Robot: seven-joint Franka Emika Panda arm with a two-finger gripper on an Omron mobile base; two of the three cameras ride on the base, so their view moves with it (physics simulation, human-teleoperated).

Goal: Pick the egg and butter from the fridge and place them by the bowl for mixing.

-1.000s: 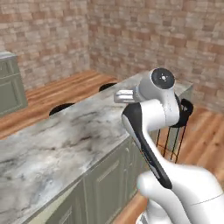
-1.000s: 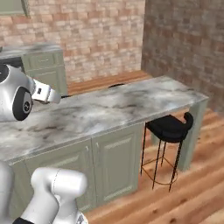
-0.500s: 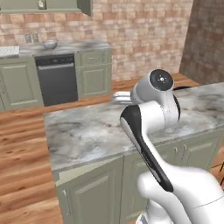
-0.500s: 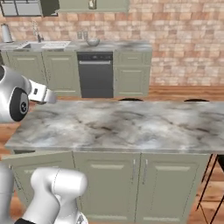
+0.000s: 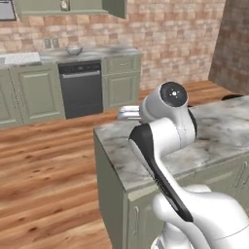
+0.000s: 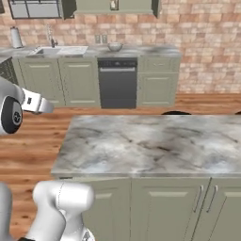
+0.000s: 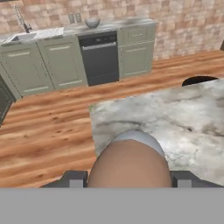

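The egg (image 7: 130,164), brownish-tan, sits between the two dark fingertips (image 7: 73,178) of the gripper (image 7: 130,178) in the hand view, so the jaws are closed on it, part-way open around its width. The held egg hangs above the near left end of the marbled island counter (image 7: 175,118). Across the wooden floor (image 7: 48,127), on the far counter (image 6: 141,49) by the brick wall, stands the pale grey bowl (image 6: 114,46), well apart from the gripper, above the dark dishwasher (image 6: 117,82).
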